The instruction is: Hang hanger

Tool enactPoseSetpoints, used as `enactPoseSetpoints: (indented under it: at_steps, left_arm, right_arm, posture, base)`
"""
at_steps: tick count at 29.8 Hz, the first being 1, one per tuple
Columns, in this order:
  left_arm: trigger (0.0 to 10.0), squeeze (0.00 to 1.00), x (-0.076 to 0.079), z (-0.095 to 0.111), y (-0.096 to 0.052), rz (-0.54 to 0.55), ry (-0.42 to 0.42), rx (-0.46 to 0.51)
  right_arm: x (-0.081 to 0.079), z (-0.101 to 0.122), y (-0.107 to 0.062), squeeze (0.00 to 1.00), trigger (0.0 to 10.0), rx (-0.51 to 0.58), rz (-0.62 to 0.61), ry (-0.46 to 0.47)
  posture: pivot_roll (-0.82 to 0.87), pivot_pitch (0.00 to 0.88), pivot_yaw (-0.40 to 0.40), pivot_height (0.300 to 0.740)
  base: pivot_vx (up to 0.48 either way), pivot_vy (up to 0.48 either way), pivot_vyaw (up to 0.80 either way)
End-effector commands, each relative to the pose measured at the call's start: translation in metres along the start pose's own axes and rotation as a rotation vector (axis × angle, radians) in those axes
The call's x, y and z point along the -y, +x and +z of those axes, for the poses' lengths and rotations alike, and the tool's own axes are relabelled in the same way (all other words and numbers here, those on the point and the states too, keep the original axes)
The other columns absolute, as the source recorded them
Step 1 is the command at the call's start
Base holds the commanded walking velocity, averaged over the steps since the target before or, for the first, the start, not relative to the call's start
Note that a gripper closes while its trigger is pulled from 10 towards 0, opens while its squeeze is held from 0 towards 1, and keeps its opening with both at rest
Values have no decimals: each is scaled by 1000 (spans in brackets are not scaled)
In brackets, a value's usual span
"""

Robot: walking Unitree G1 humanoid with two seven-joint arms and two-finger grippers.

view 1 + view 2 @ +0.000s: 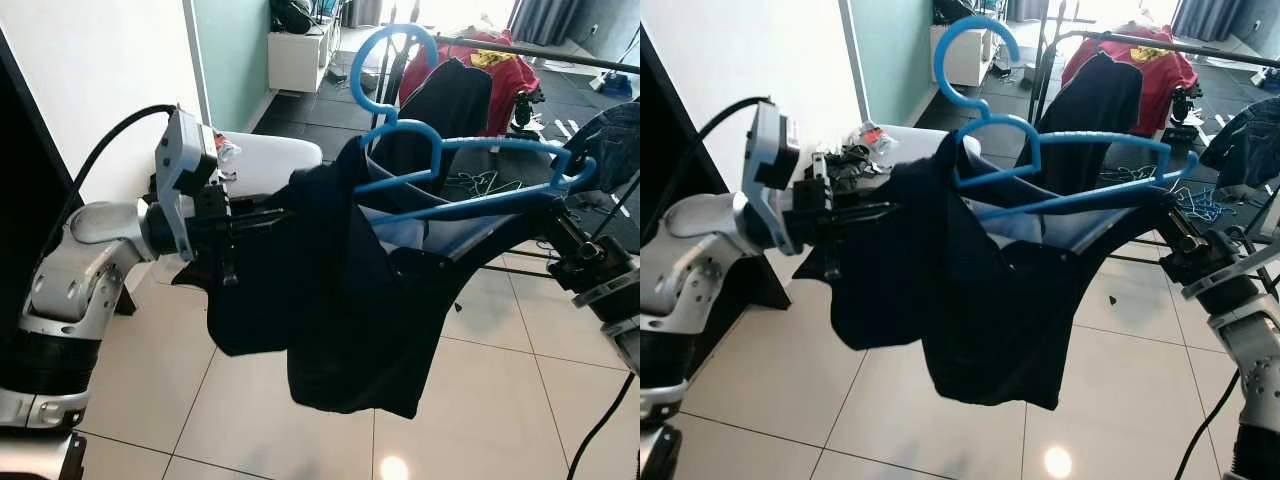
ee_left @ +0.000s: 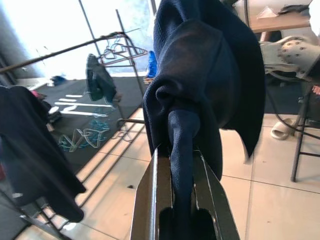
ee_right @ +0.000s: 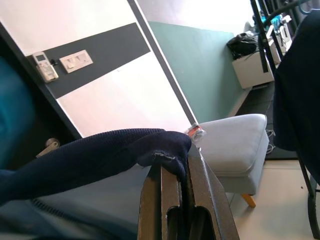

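Left gripper [image 1: 262,218] at chest height on the left, jaws clamped on a bunched fold of the dark navy garment [image 1: 340,300]; the left wrist view shows the cloth pinched tight between the two fingers [image 2: 150,200]. Right gripper [image 1: 1168,212] reaches in from the right, jaws clamped on the garment's other end; the right wrist view shows navy fabric pressed between its fingers [image 3: 152,205]. The garment is stretched between the two grippers, its bulk sagging down in the middle above the white tiled floor [image 1: 480,420]. The blue plastic hanger [image 1: 455,170] sits inside the garment's upper part, one shoulder tucked under the cloth on the left side, the bar and other shoulder exposed toward the right, hook up and tilted, touching no rail. Behind the left arm, a grey padded stool [image 1: 270,160] against the white wall, small items on top. Farther back, a clothes rack [image 1: 560,50] with a dark shirt [image 1: 445,105] and red shirt [image 1: 500,75] hanging, denim piece [image 1: 610,135] at the right edge, loose hangers on the dark floor below.
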State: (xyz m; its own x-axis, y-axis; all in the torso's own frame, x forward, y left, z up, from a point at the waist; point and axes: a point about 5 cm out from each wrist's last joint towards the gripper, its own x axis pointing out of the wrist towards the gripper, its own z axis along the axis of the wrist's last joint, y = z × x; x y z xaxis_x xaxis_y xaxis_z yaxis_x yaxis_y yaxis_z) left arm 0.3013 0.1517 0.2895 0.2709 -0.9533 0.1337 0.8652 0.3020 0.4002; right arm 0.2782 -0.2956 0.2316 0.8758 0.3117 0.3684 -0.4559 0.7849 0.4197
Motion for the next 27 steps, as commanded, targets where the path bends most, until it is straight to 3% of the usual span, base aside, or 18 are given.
enactPoseSetpoints:
  at_steps: [1, 5, 11, 21, 27]
  left_arm:
    - [10000, 0, 0, 7, -6, -18, 9, 6]
    - [10000, 0, 20, 0, -2, -146, -4, -67]
    - [10000, 0, 19, -16, -4, -131, 55, -194]
    - [10000, 0, -7, -32, -13, 79, 132, -390]
    - [10000, 0, -20, -33, -18, 197, 136, -423]
  right_arm:
    - [4, 7, -2, 0, 0, 32, -29, -16]
    - [5, 7, -2, 0, 0, 34, -36, -11]
    - [6, 7, -1, 0, 0, 37, -37, -9]
    - [3, 7, 1, 0, 0, 36, -20, -8]
    - [1, 5, 2, 0, 0, 29, -9, -7]
  posture:
    - [-3, 79, -51, 740]
    - [-2, 80, -49, 740]
    - [-3, 80, -47, 740]
    - [-3, 79, -47, 740]
    - [-5, 74, -48, 740]
  base:
    - [0, 0, 0]
    - [0, 0, 0]
    - [0, 0, 0]
    - [0, 0, 0]
    - [0, 0, 0]
